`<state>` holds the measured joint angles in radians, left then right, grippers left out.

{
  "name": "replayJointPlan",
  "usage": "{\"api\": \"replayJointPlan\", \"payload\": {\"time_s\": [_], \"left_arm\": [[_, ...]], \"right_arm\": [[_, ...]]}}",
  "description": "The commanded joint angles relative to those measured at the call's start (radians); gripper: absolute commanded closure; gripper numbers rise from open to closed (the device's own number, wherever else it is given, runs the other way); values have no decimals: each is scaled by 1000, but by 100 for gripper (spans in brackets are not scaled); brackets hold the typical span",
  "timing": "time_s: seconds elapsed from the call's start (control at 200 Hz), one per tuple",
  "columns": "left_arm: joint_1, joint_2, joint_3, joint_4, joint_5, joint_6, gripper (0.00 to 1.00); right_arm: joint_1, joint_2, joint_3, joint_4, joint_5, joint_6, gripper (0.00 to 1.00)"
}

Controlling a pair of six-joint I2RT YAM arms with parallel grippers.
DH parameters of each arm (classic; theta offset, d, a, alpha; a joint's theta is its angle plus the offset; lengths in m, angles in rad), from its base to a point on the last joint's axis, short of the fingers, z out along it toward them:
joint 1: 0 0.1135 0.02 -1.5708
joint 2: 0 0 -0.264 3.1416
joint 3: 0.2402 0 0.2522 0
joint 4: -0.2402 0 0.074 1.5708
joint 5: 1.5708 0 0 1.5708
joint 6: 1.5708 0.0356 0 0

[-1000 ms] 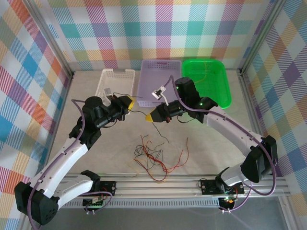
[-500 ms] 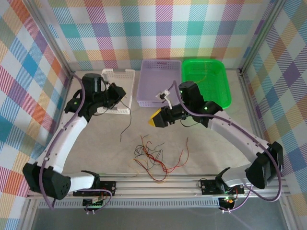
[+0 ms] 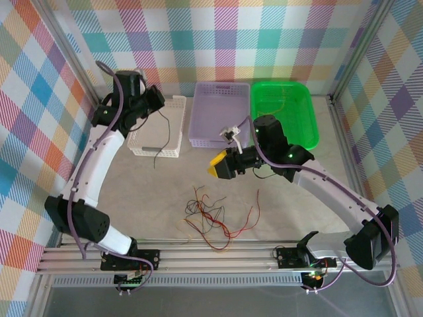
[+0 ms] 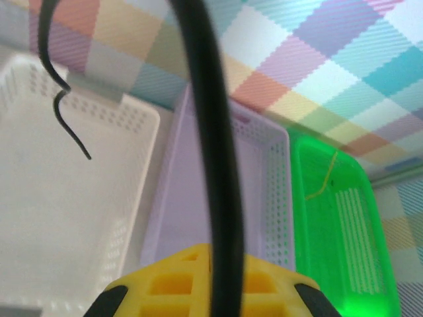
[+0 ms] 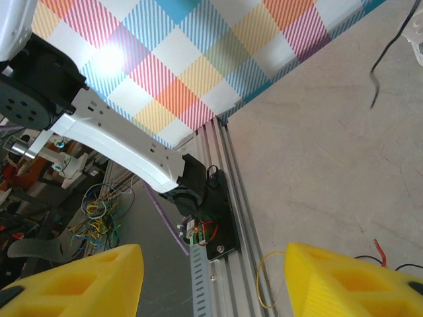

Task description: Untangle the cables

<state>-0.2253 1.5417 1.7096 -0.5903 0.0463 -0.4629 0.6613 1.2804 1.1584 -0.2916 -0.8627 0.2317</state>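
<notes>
A black wire [image 4: 218, 165] is pinched in the closed left end effector [image 3: 157, 104] at 10 o'clock, over the white basket [image 3: 173, 102]. The right end effector [image 3: 220, 166] is held open — empty. The other cables [image 3: 213, 219] are piled at 6 o'clock on the bench [image 3: 132, 198] — they look light and floppy, best taken by a loose end.

A loose tangle of thin cables [image 3: 210, 219], red, orange and black, lies flat on the counter [image 3: 132, 198] on the near side of the purple basket [image 3: 221, 112], well apart from it. Its strands loop over one another, with single ends straying out to the right. One black cable [image 3: 162, 140] hangs free to the left of that basket, pinched between the closed left fingers [image 4: 165, 285]; it arcs up and over, and its kinked end dangles. A thin yellow cable [image 4: 324, 177] lies curved beyond the basket's right wall.
</notes>
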Motion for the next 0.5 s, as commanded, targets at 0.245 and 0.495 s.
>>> {"api": "replayJointPlan", "payload": {"time_s": [0.245, 0.495], "left_arm": [[47, 275, 313, 50, -202, 209, 100], [61, 425, 398, 80, -208, 234, 100]], "right_arm": [[7, -36, -7, 43, -24, 8, 42], [11, -8, -6, 32, -24, -16, 42]]}}
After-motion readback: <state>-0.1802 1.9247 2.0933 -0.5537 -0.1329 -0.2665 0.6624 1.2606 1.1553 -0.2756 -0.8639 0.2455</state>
